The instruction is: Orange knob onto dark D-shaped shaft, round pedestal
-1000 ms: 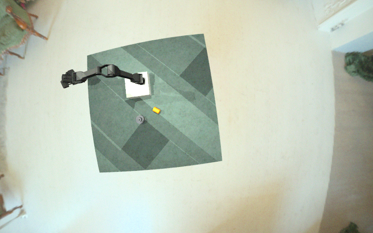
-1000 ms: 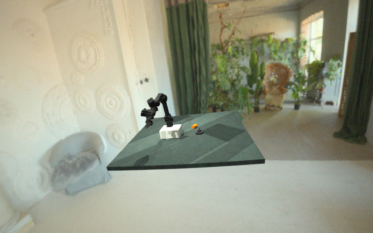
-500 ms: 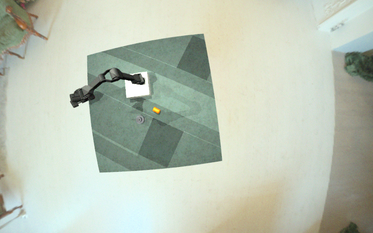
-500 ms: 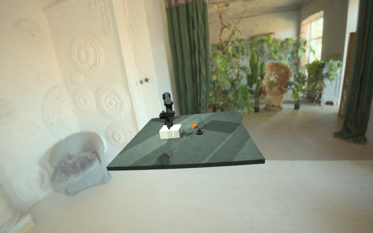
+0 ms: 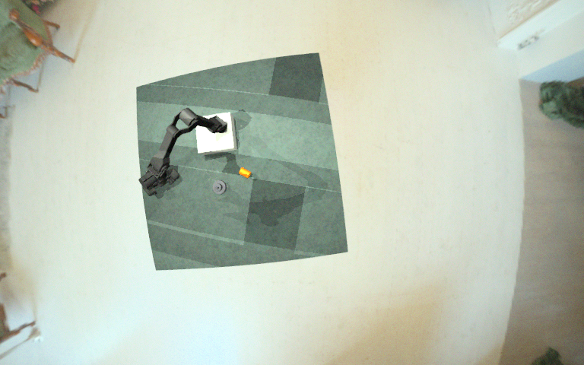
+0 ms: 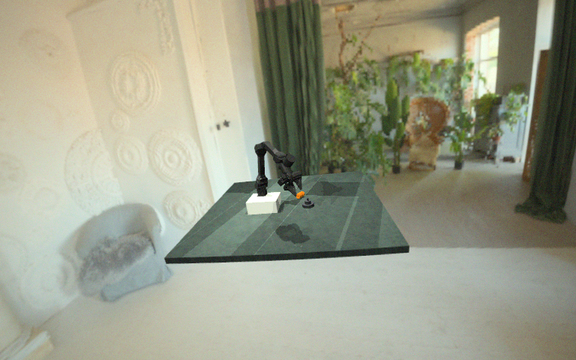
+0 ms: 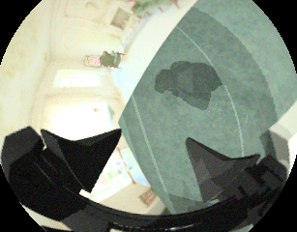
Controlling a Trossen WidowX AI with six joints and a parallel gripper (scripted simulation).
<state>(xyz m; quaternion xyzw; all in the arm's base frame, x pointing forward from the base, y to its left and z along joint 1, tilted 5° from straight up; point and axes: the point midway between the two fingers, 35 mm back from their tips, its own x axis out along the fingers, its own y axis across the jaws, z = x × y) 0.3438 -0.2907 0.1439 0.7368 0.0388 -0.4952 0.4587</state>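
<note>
The orange knob [image 5: 244, 172] [image 6: 300, 194] lies on its side on the green table [image 5: 286, 226] [image 6: 327, 236] [image 7: 239, 58]. The dark round pedestal [image 5: 220, 187] [image 6: 308, 205], with its short shaft in the middle, stands a little to the side of the knob, apart from it. My gripper [image 5: 222, 125] [image 6: 292, 182] [image 7: 154, 136] is open and empty. It hangs in the air to the side of the white block [image 5: 214, 142] [image 6: 262, 204], well away from the knob and higher than it. The wrist view shows only my two dark fingers over the table, with neither knob nor pedestal.
The white block stands on the table under my arm's base [image 5: 157, 178]. A dark blotchy shadow [image 7: 190, 84] [image 6: 292, 233] lies on the table. The table's edges drop off to the room's floor on all sides.
</note>
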